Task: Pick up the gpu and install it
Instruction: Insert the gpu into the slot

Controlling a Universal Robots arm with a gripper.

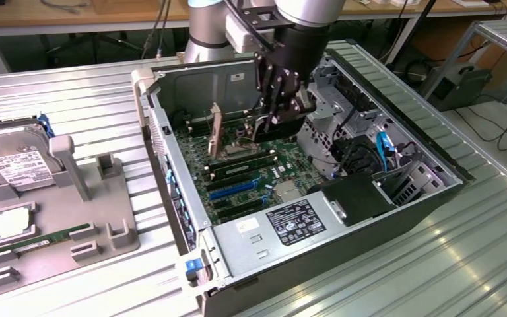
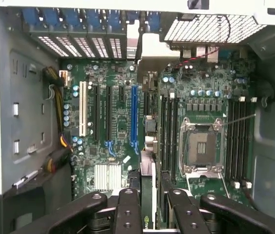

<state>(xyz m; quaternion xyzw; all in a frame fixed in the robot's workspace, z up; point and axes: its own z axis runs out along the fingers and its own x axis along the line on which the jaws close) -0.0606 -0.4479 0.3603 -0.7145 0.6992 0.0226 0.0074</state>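
The gpu (image 2: 147, 204) is dark, the motherboard (image 2: 123, 122) green, one slot (image 2: 134, 117) blue.
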